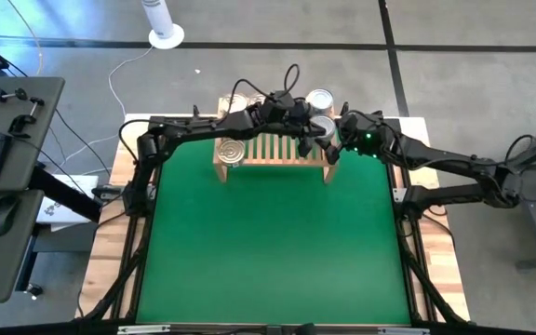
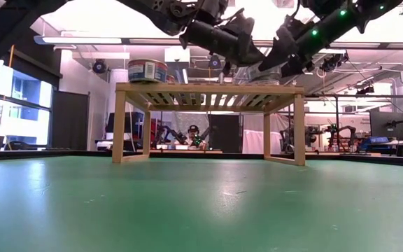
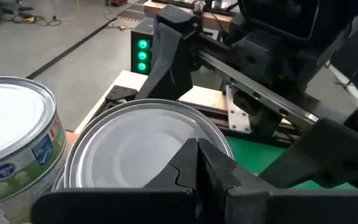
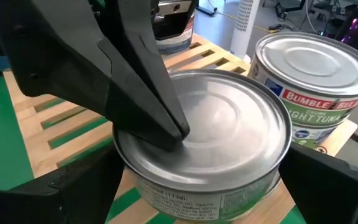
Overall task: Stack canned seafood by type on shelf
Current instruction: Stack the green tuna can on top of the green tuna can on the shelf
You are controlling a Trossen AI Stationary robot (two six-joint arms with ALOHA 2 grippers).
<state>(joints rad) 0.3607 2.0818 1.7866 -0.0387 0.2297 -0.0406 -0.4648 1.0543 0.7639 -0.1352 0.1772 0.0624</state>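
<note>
tin (image 4: 229, 130) silver-topped, plain, perhaps green-labelled.

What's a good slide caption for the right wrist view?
Left hand, shut, presses on a silver-topped tin on the shelf, the open right hand around it.

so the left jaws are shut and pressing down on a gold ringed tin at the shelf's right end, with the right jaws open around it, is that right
Not quite: the tin under the shut left gripper has a plain shiny silver top, not a gold ringed one, as the right wrist view shows. The rest holds: it sits at the right end of the shelf, with the right gripper open around it.
</note>
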